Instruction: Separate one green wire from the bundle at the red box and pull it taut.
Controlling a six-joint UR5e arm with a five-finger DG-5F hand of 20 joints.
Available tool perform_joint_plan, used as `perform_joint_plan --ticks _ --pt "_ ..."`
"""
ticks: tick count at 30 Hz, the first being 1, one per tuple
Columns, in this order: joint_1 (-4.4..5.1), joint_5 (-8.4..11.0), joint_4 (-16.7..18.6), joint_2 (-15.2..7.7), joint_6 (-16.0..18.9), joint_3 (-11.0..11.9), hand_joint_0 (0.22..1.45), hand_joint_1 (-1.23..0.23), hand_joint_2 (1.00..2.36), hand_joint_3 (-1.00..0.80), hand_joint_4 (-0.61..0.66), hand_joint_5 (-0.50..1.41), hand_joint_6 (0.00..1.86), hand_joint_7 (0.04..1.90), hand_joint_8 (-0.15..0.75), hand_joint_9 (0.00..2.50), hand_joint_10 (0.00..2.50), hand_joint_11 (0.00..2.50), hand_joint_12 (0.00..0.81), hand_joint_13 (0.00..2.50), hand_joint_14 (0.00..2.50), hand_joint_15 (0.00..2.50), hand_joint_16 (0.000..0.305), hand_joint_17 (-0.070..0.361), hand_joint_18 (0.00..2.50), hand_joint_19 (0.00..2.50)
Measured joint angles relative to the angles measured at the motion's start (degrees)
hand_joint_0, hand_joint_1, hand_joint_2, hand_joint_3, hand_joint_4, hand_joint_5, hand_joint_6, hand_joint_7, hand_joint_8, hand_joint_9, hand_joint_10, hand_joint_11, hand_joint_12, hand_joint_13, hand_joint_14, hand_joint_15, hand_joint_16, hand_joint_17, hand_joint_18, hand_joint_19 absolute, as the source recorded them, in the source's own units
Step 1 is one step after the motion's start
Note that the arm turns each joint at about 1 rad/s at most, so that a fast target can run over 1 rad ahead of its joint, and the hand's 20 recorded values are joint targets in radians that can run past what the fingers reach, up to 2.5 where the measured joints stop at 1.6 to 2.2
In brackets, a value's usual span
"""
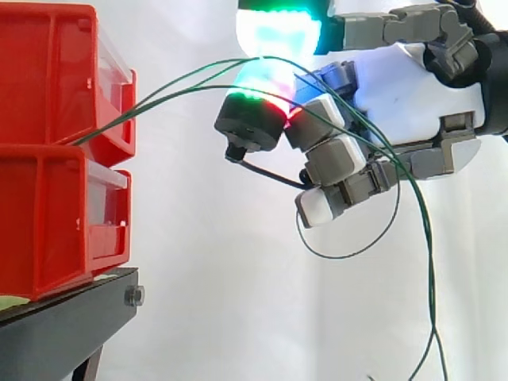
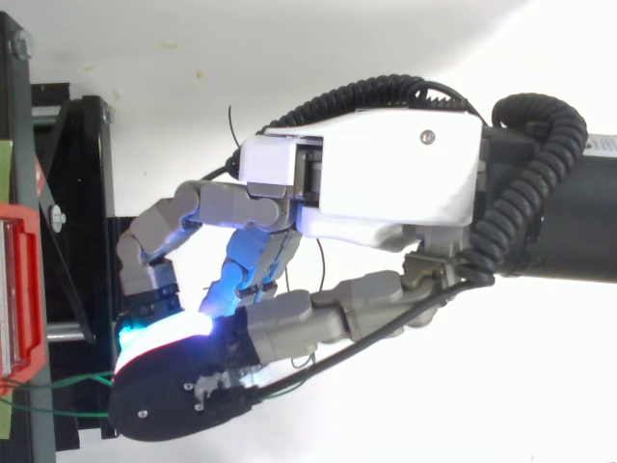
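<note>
Two thin green wires (image 1: 222, 62) leave the front of the upper red box (image 1: 48, 79) at the left and rise to the right toward my hand (image 1: 413, 95). The upper wire runs into the gap between two glowing pads (image 1: 274, 36) that press together. The lower wire (image 1: 206, 88) crosses in front of the lower pad and over the curled fingers. Behind the hand the wires hang slack, one in a loop (image 1: 349, 254). From above, the hand (image 2: 386, 183) has its fingers curled, and green wire (image 2: 67, 379) runs from the pads toward the red box (image 2: 19, 289).
A second red box (image 1: 48, 222) sits under the first on a black stand (image 1: 63, 325). Loose wire ends hang down at the lower right (image 1: 432, 317). A white curtain is behind everything.
</note>
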Motion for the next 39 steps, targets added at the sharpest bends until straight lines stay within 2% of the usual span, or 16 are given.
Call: perform_joint_plan --ticks 3,11,19,23,39 --pt "0.0 0.0 0.0 0.0 0.0 0.0 0.58 -0.71 1.02 -0.04 0.18 -0.15 0.86 1.21 0.323 1.07 0.02 0.8 0.384 1.11 0.02 0.66 0.057 0.129 0.93 0.52" --pt "-0.01 0.0 0.0 0.0 0.0 0.0 0.61 -0.74 1.02 -0.01 0.11 -0.16 0.89 1.21 0.309 1.04 0.02 0.82 0.375 1.05 0.02 0.66 0.054 0.122 0.88 0.51" --pt "-0.01 0.0 0.0 0.0 0.1 0.0 0.63 -0.76 1.02 -0.04 0.01 -0.17 0.9 1.2 0.279 0.99 0.02 0.82 0.349 1.0 0.02 0.66 0.049 0.109 0.81 0.52" --pt "-0.01 0.0 0.0 0.0 0.2 0.0 0.65 -0.79 1.03 -0.06 -0.03 -0.18 0.9 1.27 0.269 0.99 0.02 0.82 0.341 0.99 0.02 0.66 0.048 0.108 0.8 0.52" --pt "-0.01 0.0 0.0 0.0 0.3 0.1 0.67 -0.78 1.03 -0.1 -0.06 -0.18 0.91 1.31 0.262 1.0 0.02 0.8 0.342 0.99 0.02 0.65 0.047 0.105 0.8 0.52"
